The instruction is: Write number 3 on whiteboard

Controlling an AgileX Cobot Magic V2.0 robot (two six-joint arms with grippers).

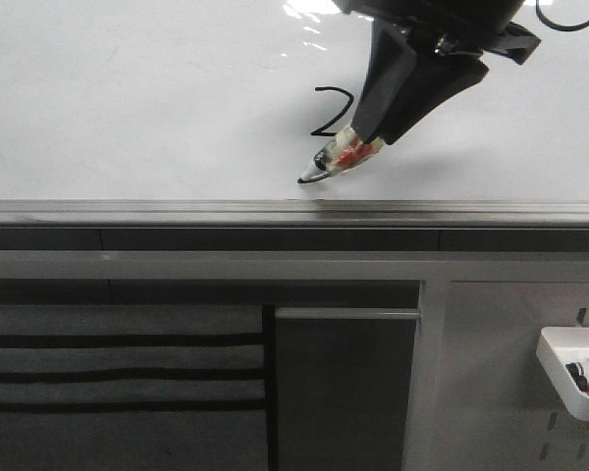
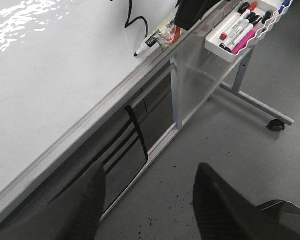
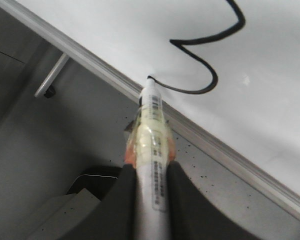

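1. The whiteboard (image 1: 128, 98) fills the upper front view, a grey rail (image 1: 177, 212) along its lower edge.
2. The right arm reaches down from above, angled toward the board's lower part. Its gripper (image 3: 151, 175) is clamped on a marker (image 3: 152, 130) wrapped in tape.
3. The left gripper (image 2: 147, 205) hangs back from the board over the floor, jaws apart, holding nothing.
4. The tray (image 2: 240, 35) of spare markers hangs off to the right.
5. The 3 (image 1: 332, 110) sits low on the board; its lower loop is nearly closed, the tip (image 1: 304, 180) at the end of the curve just above the rail.
6. To finish well, I judge: keep light, even pressure, end the hook short of the rail, then lift straight off to avoid a tail.
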